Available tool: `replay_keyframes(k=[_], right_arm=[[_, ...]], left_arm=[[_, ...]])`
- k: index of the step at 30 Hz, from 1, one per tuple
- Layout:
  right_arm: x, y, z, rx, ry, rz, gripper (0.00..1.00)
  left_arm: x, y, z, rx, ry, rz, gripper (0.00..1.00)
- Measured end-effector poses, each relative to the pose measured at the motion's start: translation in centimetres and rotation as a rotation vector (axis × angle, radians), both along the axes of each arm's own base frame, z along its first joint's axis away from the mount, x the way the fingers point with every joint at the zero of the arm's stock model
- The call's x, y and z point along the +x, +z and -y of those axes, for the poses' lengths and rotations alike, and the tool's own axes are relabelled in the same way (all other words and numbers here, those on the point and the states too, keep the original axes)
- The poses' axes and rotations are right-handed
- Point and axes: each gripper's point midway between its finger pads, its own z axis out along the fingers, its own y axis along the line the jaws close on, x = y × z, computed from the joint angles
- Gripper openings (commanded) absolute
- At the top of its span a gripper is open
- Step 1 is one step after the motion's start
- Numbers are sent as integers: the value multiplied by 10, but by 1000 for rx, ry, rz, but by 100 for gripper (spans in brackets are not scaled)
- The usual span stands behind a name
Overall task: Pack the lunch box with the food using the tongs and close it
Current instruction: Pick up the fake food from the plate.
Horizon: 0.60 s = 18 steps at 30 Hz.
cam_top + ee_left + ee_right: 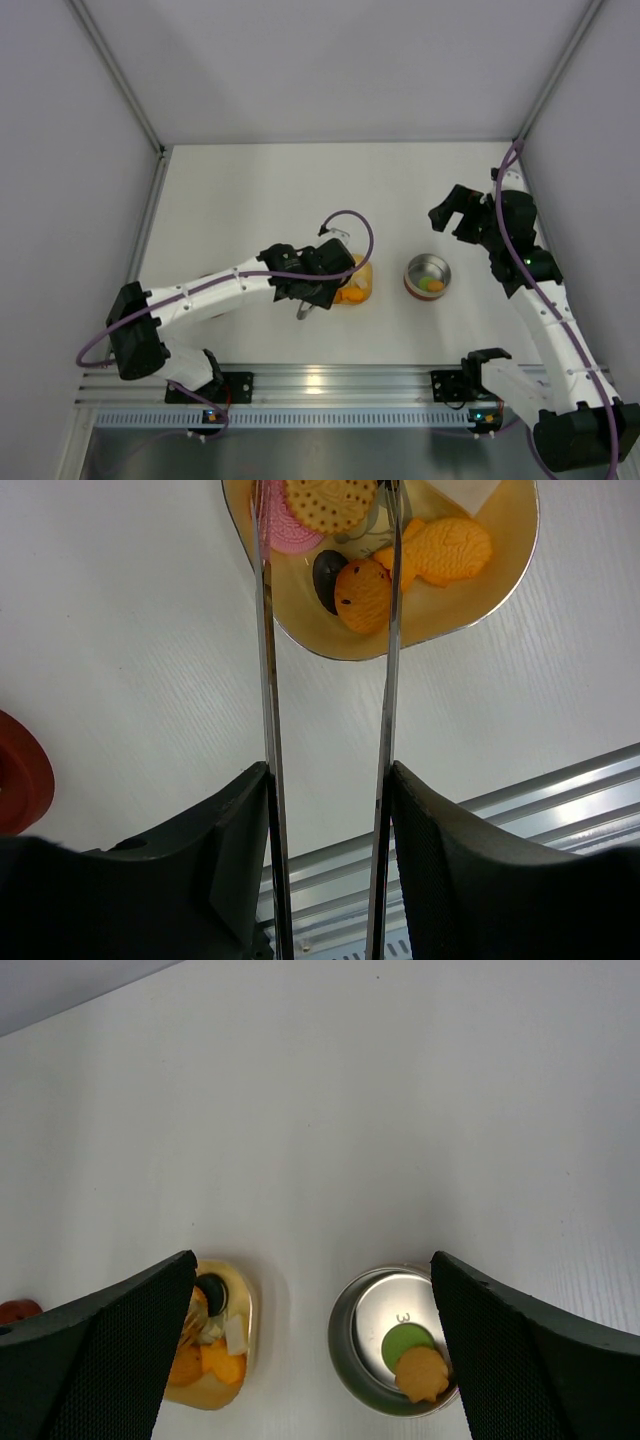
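White tabletop (250,190) between pale grey panel walls (330,60), a ribbed aluminium rail (330,381) along its near edge.

Dish (455,605) on the surface (250,200) left of the lunch box bowl (378,1305), cookie pieces (365,595) in the dish, two flat pieces (420,1372) in the bowl, tips of the tongs (268,680) over the dish, lid (20,775) farther left.

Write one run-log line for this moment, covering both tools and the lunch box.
left tool: grips tongs, tips at yellow dish | right tool: open, empty | lunch box: green piece, orange piece inside; lid off

White table (250,190) bears yellow dish (440,605), steel lunch box (380,1300), red lid (20,780).
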Motion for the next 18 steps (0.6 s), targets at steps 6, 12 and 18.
replay_keyframes(k=[6, 12, 18], right_arm=[[0, 0, 0, 0, 0, -1, 99], [0, 0, 0, 0, 0, 0, 100], [0, 0, 0, 0, 0, -1, 99]], left_arm=[[0, -6, 2, 14, -10, -12, 54], [0, -8, 3, 17, -18, -14, 44], [0, -7, 3, 17, -22, -16, 37]])
